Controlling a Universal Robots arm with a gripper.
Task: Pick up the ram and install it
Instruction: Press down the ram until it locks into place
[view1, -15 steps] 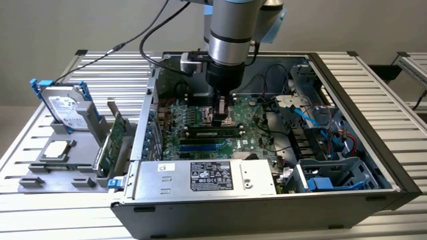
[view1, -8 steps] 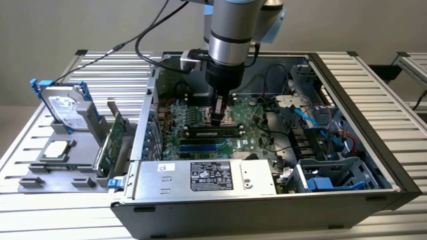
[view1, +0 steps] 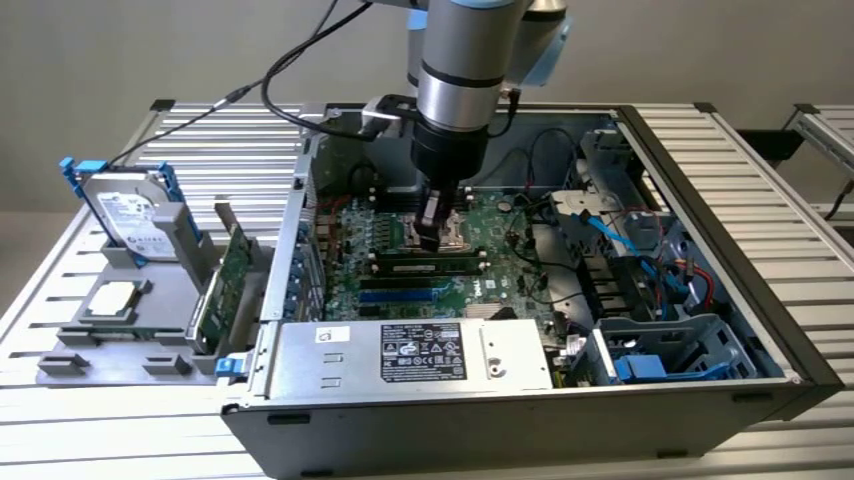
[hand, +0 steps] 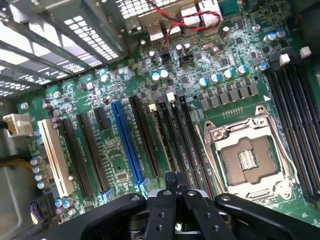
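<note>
The ram (view1: 430, 265) is a narrow green stick with black chips, standing on edge in a memory slot on the motherboard (view1: 350, 290) inside the open computer case. In the wrist view the ram (hand: 162, 140) shows edge-on among the black slots, next to the CPU socket (hand: 247, 160). My gripper (view1: 434, 238) reaches down into the case and sits just above and beside the ram. Its fingers (hand: 172, 182) are shut together with nothing between them. Whether the tips touch the ram I cannot tell.
A power supply (view1: 427, 350) fills the case's near side. A blue drive cage (view1: 661, 350) and cables are at the exterior view's right. Outside the case on the left, a grey holder carries an expansion card (view1: 234, 270), a hard drive (view1: 134, 215) and a processor (view1: 114, 297).
</note>
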